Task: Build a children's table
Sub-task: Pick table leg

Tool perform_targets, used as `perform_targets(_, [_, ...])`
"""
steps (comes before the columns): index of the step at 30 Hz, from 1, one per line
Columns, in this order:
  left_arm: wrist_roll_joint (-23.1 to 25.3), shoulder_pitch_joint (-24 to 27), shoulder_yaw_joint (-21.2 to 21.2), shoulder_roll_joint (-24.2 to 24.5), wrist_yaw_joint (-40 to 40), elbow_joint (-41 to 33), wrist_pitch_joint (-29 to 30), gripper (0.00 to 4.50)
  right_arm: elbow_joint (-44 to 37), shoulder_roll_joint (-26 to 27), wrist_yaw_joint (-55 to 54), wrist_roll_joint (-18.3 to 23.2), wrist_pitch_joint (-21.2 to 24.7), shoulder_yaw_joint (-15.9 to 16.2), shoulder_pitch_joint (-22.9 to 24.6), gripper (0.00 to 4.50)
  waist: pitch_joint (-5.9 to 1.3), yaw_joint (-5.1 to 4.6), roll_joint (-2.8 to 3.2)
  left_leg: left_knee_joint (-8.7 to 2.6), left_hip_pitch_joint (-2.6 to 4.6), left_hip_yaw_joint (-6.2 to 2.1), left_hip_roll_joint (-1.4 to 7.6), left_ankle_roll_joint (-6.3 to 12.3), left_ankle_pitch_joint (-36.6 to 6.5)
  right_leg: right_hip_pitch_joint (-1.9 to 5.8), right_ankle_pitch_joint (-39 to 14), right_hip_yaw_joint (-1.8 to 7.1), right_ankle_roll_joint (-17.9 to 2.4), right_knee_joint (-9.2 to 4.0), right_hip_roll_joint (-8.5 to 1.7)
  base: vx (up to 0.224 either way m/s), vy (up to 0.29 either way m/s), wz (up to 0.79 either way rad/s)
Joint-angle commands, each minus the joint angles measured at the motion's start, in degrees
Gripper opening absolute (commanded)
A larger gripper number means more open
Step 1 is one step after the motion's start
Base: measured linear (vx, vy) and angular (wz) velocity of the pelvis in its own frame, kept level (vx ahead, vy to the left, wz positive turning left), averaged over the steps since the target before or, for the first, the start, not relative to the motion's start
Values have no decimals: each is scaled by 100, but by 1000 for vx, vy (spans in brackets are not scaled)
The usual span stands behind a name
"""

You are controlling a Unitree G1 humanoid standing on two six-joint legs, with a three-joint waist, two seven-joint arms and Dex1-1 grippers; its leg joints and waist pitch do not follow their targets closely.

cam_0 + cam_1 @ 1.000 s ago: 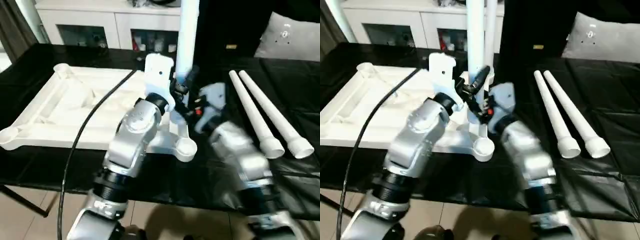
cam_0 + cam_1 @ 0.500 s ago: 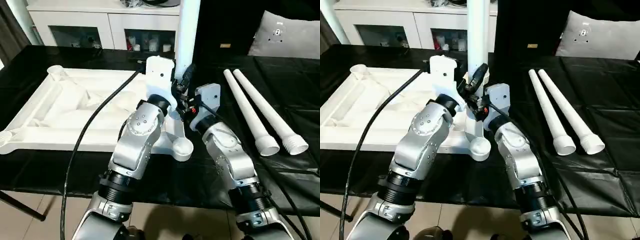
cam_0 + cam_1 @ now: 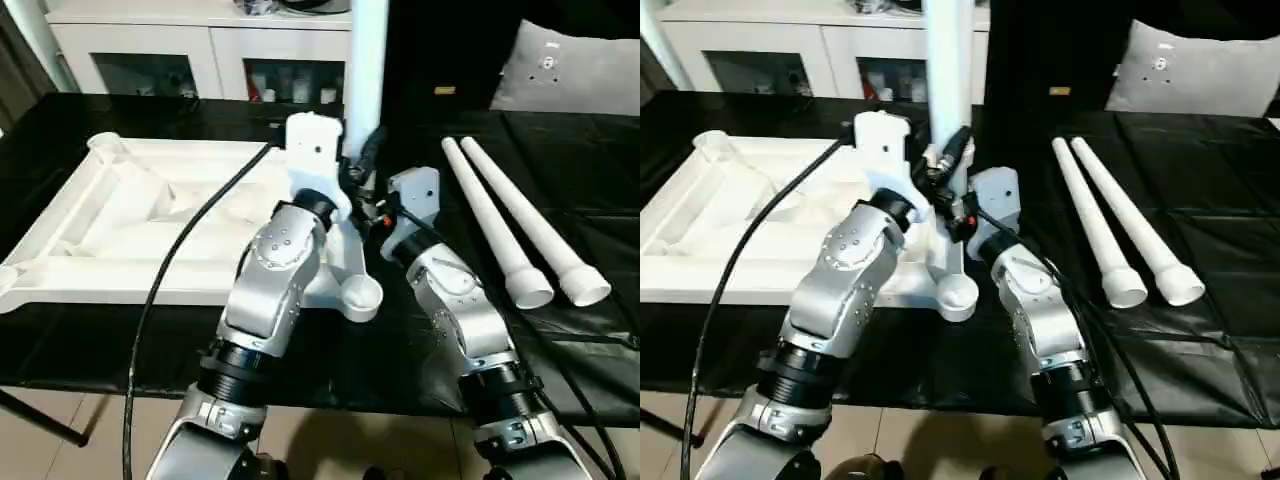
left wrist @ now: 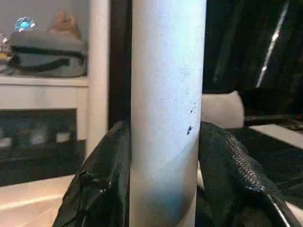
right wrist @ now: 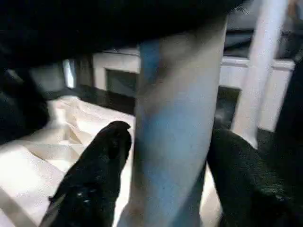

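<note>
Black table (image 3: 590, 390) is carrying the job; the white top (image 3: 150, 220) is lying upside down on its left half, ribs up, near-right corner socket (image 3: 360, 297) still empty. An upright leg (image 3: 366, 60) is standing at the top's right edge, behind that socket, long axis vertical, upper end running out of view; whether its foot is seated I cannot tell, the grippers are hiding it. Two spare legs (image 3: 520, 225) are lying side by side on the right, long axes running near to far, wide ends toward the robot. Left gripper (image 4: 163, 156) is clamping the upright leg, fingers (image 4: 232, 156) pressed against both sides. Right gripper (image 5: 161, 156) is straddling the same leg, but a gap is showing beside one finger (image 5: 102, 156); compared with a second ago it is loosening while the left has tightened. Likely a handover: left steadying, right freeing itself to regrip or fetch a spare leg.
</note>
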Motion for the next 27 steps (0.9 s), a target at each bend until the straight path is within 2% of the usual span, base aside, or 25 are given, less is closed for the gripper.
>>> perform_targets(1, [-95,-208,254,111,31,82,-21,185,-258,-76,336,245,35,-15,2,311,-449,11,-31,-444,106,-329,637,275,-1386,274,-1750,452,-614,-447,-739,0,0,0])
perform_targets(2, [-133,-255,334,149,15,122,-12,184,-290,-110,426,303,37,-37,4,337,-456,17,-24,-441,119,-327,641,281,-1370,271,-1697,454,-639,-435,-741,0,0,0])
perform_targets(6, [-287,-436,549,436,-216,262,97,184,-387,-315,661,461,266,-169,-45,364,-459,39,-40,-432,123,-321,635,290,-1295,270,-1579,463,-743,-409,-750,0,0,0])
perform_targets(8, [-569,-542,736,653,-554,293,302,184,-559,-566,889,710,766,-330,-63,388,-459,51,-50,-432,127,-313,633,310,-1192,278,-1554,467,-770,-394,-750,0,0,0])
perform_targets(9, [-569,-542,736,653,-554,293,302,184,-559,-566,889,710,766,-330,-63,392,-458,63,-39,-433,128,-319,639,310,-1164,281,-1539,466,-785,-381,-742,0,0,0])
perform_targets(10, [-666,-569,786,736,-700,296,386,184,-653,-675,1170,960,942,-392,-43,398,-463,68,-38,-430,125,-313,650,308,-1143,271,-1482,470,-791,-376,-746,0,0,0])
perform_targets(11, [-779,-596,827,838,-906,310,521,184,-723,-783,1362,1191,1085,-495,-29,398,-457,74,-71,-420,122,-299,632,359,-1140,286,-1489,470,-800,-386,-756,0,0,0])
perform_targets(12, [-832,-605,840,882,-999,315,591,184,-736,-819,1370,1243,1133,-547,-30,401,-463,97,-56,-410,107,-299,625,381,-1043,289,-1502,471,-797,-376,-771,0,0,0])
perform_targets(14, [-1347,-600,931,1100,-1660,222,1082,184,-800,-1069,1547,1757,1656,-870,-65,403,-464,110,-60,-406,123,-294,627,396,-985,280,-1583,468,-805,-377,-766,0,0,0])
perform_targets(16, [-1452,-568,881,1212,-1954,164,1181,184,-777,-1131,1541,1873,1816,-976,-97,403,-467,138,-43,-404,139,-288,628,368,-975,259,-1677,463,-814,-395,-755,0,0,0])
perform_targets(19, [-1889,-513,929,1352,-2404,17,1543,184,-737,-1242,1612,2125,2031,-1172,-165,403,-466,159,-46,-414,146,-292,634,277,-1030,255,-1725,454,-822,-397,-766,0,0,0])
perform_targets(21, [-2479,-521,1124,1380,-2669,-125,2013,184,-776,-1327,1750,2471,2381,-1350,-184,403,-472,164,-41,-410,141,-292,641,241,-1020,271,-1652,459,-909,-372,-779,0,0,0])
perform_targets(22, [-2840,-540,1219,1404,-2875,-218,2319,184,-812,-1409,1952,2689,2578,-1435,-174,403,-468,167,-62,-406,138,-282,635,246,-1012,268,-1640,456,-932,-377,-774,0,0,0])
perform_targets(27, [-3455,-566,1309,1462,-3383,-417,2837,184,-1033,-1653,2552,3123,2987,-1444,-33,403,-462,184,-66,-394,133,-267,611,321,-932,278,-1779,447,-837,-400,-753,0,0,0])
